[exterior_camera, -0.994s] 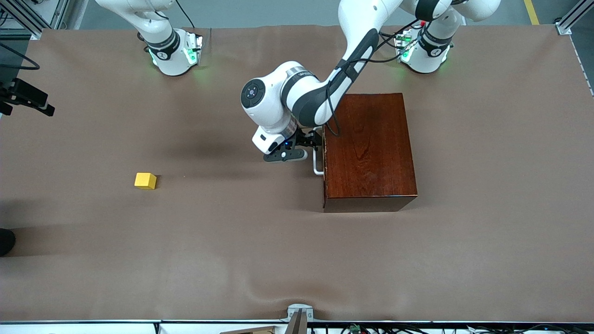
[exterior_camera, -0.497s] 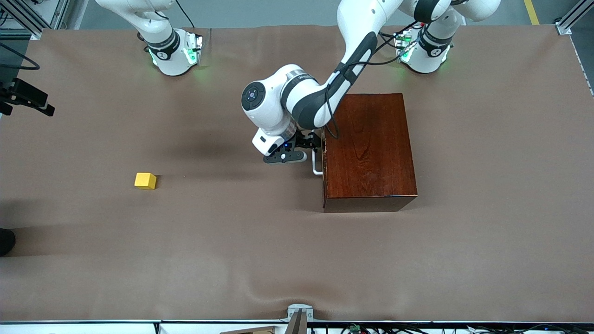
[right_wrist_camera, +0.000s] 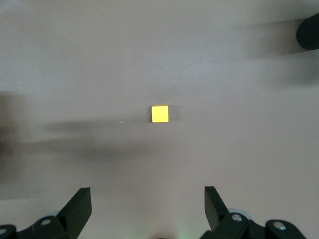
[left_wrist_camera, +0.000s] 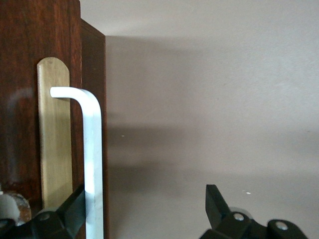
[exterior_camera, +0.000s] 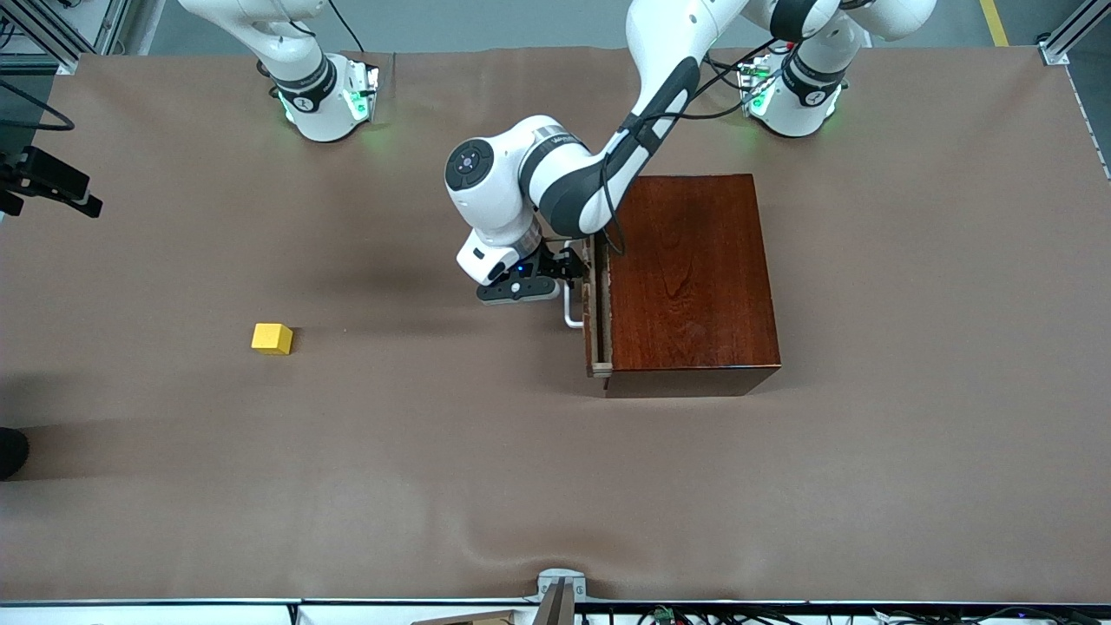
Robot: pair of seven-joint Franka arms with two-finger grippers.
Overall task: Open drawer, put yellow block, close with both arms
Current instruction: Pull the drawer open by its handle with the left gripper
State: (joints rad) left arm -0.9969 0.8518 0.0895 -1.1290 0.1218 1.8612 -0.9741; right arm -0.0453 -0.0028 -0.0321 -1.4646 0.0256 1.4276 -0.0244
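The dark reddish-brown box (exterior_camera: 690, 278) stands near the left arm's base. Its pale wood drawer (exterior_camera: 594, 323) is slid out a little toward the right arm's end of the table. My left gripper (exterior_camera: 573, 265) is open at the white handle (exterior_camera: 570, 312). In the left wrist view one finger (left_wrist_camera: 75, 209) is hooked between the handle bar (left_wrist_camera: 92, 149) and the drawer front (left_wrist_camera: 20, 99), and the gripper (left_wrist_camera: 144, 209) spans wide. The yellow block (exterior_camera: 272, 338) lies on the cloth toward the right arm's end. My right gripper (right_wrist_camera: 148, 204) is open, high over the block (right_wrist_camera: 160, 113).
Brown cloth (exterior_camera: 486, 469) covers the table, with a wrinkle near the front edge. My black right gripper (exterior_camera: 52, 182) juts in at the right arm's end. A dark round object (right_wrist_camera: 309, 30) shows at the edge of the right wrist view.
The drawer has slid out a little from the box toward the right arm's end, and my left gripper moved with the handle. The block has not moved.
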